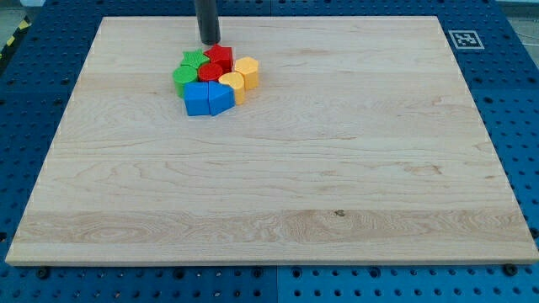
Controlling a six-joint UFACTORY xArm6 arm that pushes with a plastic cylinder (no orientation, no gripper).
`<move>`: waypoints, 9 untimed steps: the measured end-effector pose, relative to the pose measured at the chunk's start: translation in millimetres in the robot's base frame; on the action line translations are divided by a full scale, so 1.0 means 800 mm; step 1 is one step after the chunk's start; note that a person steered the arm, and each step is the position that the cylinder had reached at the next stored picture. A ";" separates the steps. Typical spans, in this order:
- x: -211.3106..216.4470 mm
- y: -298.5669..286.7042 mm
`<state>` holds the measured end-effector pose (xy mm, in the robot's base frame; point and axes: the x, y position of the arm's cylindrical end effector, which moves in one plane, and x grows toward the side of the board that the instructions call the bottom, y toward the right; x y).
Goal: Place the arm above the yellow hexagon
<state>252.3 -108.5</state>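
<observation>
Yellow hexagon [247,71] sits at the cluster's right; my tip [210,43], a bare rod gripping nothing, seems just above the red block [218,57].

The rod [207,21] is cut off by the view's top edge. Behind the blue blocks [207,98], the red blocks [215,64] are partly hidden, shapes unclear.

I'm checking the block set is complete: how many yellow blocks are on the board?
2. The yellow hexagon sits at the cluster's right edge; a second yellow block touches it on its lower left, beside the blue blocks. The tight cluster might hide more.
</observation>
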 end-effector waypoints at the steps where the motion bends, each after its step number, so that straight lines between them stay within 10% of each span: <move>1: 0.000 -0.001; 5: 0.050 0.141; 9: 0.071 0.123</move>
<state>309.3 -10.2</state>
